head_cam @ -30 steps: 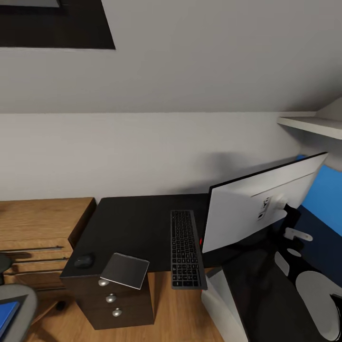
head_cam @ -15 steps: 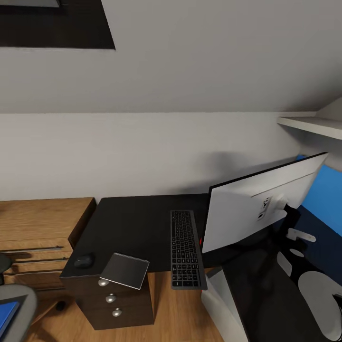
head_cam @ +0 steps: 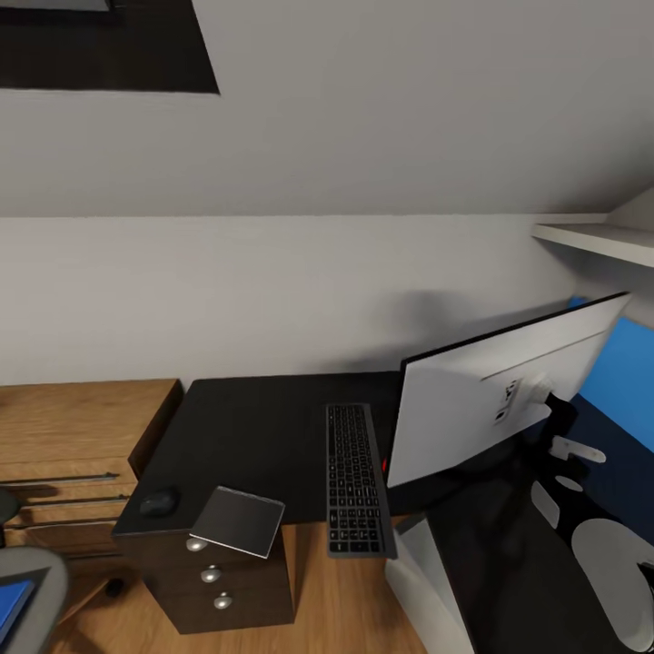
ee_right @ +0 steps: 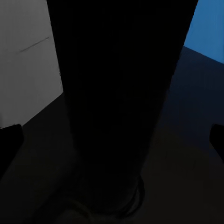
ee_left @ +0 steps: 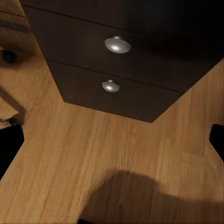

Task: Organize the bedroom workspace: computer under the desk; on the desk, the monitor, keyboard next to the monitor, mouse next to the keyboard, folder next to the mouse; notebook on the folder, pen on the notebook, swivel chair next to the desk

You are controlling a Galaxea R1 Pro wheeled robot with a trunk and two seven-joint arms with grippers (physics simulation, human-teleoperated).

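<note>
Three views. Head view: keyboard [head_cam: 358, 479] sat mid-frame on the desk [head_cam: 254, 427] beside the monitor [head_cam: 481, 400], mouse [head_cam: 160, 500] and notebook [head_cam: 239, 520] lower left. Left wrist view: drawer knobs [ee_left: 117, 45]. Right wrist view: mostly dark. Both jaws looked open.

Right arm [head_cam: 607, 568], just right of the monitor [head_cam: 481, 400]: black links, pale grey oval shell panels (one small white bracket-like piece). Left gripper [ee_left: 112, 142] fingertips [ee_left: 9, 147] plain black.
</note>
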